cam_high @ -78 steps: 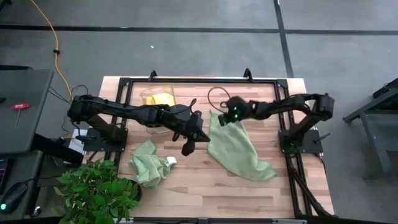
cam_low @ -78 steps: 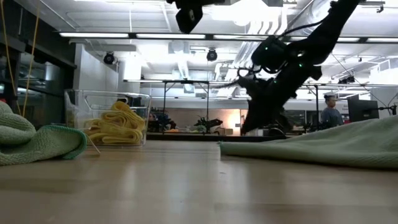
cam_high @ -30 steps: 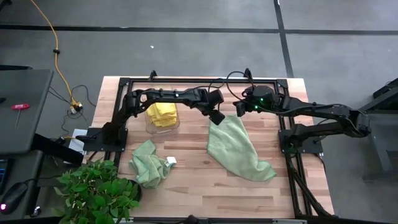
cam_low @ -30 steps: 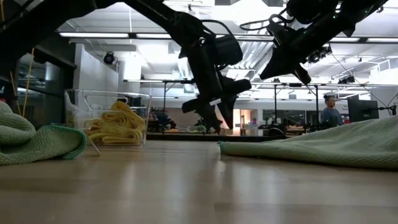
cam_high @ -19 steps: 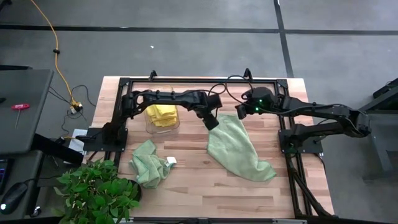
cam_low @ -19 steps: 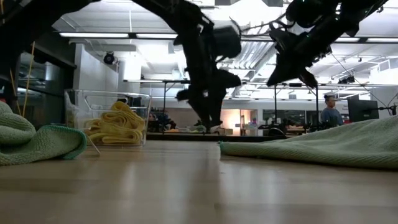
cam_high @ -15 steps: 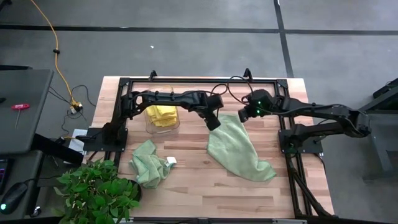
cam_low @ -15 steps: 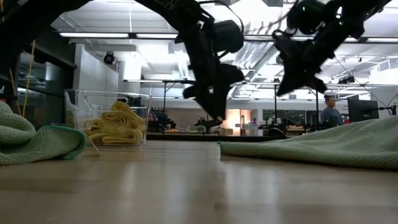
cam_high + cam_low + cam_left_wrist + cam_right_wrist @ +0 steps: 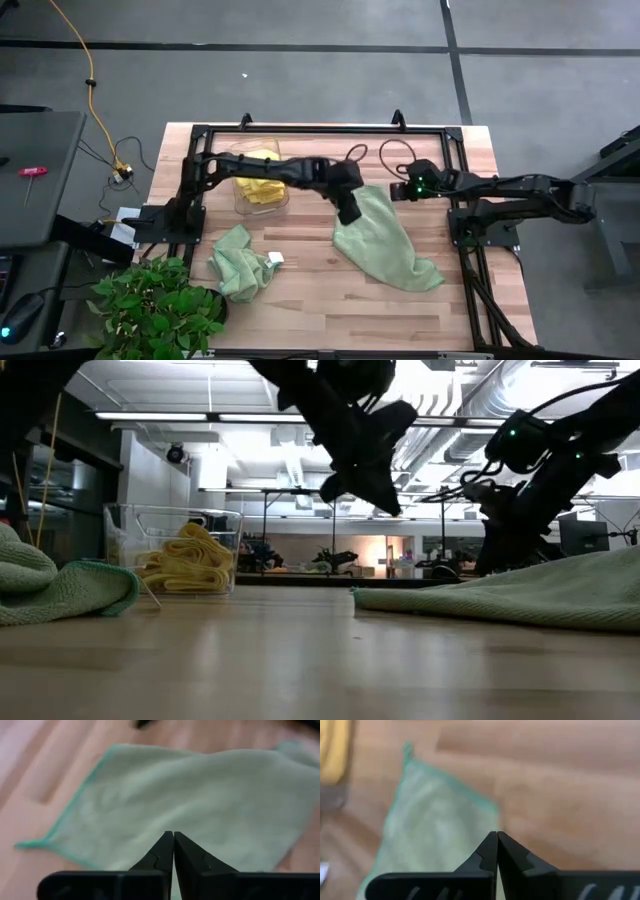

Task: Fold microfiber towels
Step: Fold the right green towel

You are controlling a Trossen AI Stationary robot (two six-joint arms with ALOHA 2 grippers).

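Observation:
A pale green towel [image 9: 385, 240] lies spread flat on the wooden table, right of centre. It also shows in the left wrist view [image 9: 200, 795], the right wrist view [image 9: 430, 830] and the low view [image 9: 520, 595]. My left gripper [image 9: 352, 213] is shut and hovers above the towel's far left part [image 9: 173, 835]. My right gripper [image 9: 397, 190] is shut above the towel's far right corner [image 9: 497, 835]. A second green towel [image 9: 238, 262] lies crumpled at the near left. Yellow towels [image 9: 260, 180] lie folded in a clear container [image 9: 170, 550].
A leafy plant [image 9: 150, 310] stands at the table's near left corner. A black frame rail [image 9: 320, 128] runs along the far edge and down both sides. Bare wood lies between the two green towels and along the near edge.
My left gripper has moved from beside the container toward the right, out over the spread towel's far left part. My right gripper has moved toward the table's right edge, to the towel's far right corner. The towels have stayed where they were.

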